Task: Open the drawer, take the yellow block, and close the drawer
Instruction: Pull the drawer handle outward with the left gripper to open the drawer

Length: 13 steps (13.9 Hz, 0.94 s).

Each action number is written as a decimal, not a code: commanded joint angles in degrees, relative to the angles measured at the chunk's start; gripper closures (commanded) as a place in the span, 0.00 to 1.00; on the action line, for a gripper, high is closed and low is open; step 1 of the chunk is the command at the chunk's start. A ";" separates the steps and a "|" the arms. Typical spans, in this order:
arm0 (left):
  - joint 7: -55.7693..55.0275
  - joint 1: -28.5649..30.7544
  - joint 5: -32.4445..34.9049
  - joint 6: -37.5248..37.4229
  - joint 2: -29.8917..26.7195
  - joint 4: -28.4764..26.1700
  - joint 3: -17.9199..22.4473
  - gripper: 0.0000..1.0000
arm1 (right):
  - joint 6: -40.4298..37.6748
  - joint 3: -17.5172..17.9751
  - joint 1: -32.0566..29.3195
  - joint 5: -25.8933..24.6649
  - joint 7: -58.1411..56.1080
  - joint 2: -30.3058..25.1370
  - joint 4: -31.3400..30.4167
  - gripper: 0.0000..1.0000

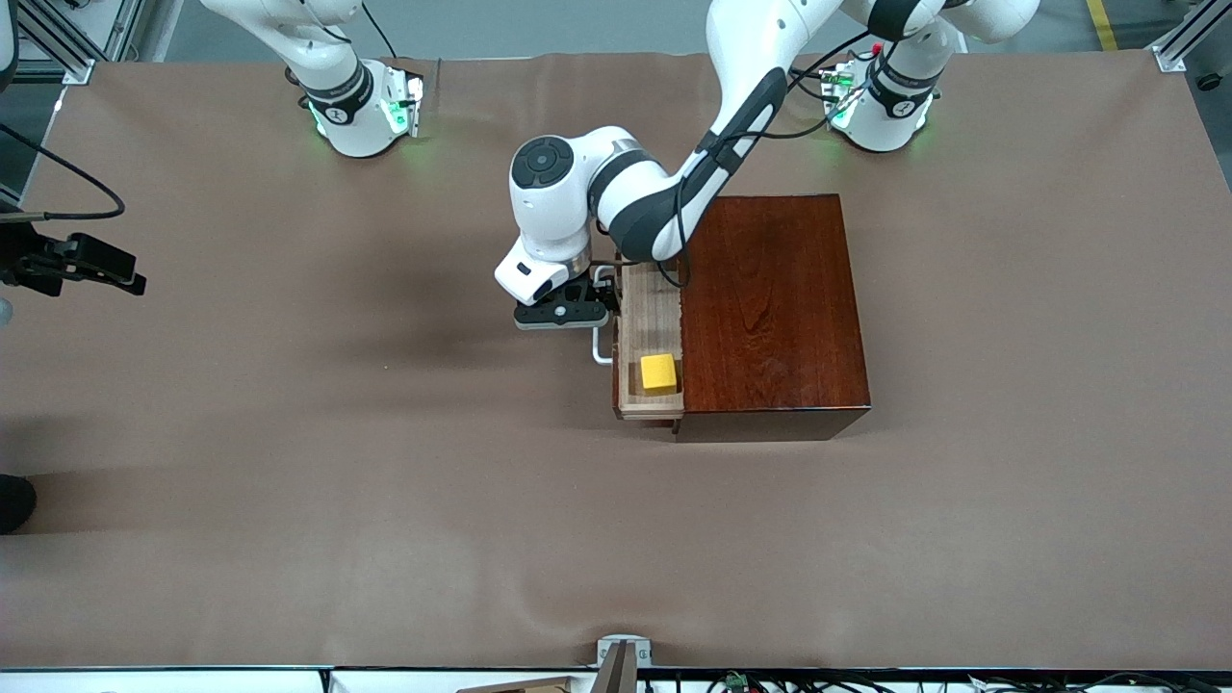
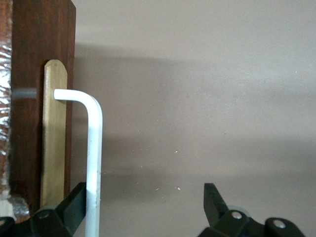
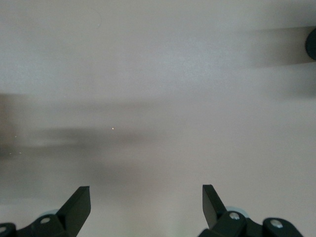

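The dark reddish-brown box (image 1: 775,308) stands mid-table. Its pale wood drawer (image 1: 648,313) is pulled partly out toward the right arm's end. The yellow block (image 1: 658,372) lies in the drawer at the corner nearest the front camera. My left gripper (image 1: 604,306) is at the white handle (image 1: 602,348). In the left wrist view the gripper (image 2: 143,200) is open, with the handle bar (image 2: 94,148) between its fingers, close against one finger (image 2: 74,202). The drawer front (image 2: 54,133) shows beside it. My right gripper (image 1: 123,274) waits open (image 3: 146,200) over bare table at the right arm's end.
The brown mat (image 1: 385,481) covers the table around the box. The left arm's forearm (image 1: 674,192) reaches over the box corner farthest from the front camera. Both arm bases (image 1: 361,106) stand along the table edge farthest from the front camera.
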 commanded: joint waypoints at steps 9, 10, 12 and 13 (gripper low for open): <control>-1.15 -0.74 -1.50 8.43 2.06 2.19 -5.12 0.00 | -0.68 0.37 -0.52 -0.29 -0.32 -0.18 0.99 0.00; -1.23 -0.74 -1.50 8.43 1.88 2.10 -5.12 0.00 | -0.59 0.37 -0.44 -0.29 -0.32 -0.18 1.08 0.00; -1.23 -0.65 -1.50 8.34 1.27 2.10 -5.39 0.00 | -0.68 0.37 -0.52 -0.29 -0.32 -0.18 1.08 0.00; -1.23 -0.65 -1.41 8.34 1.18 2.10 -5.39 0.00 | -0.68 0.37 -0.44 -0.20 -0.32 -0.09 1.08 0.00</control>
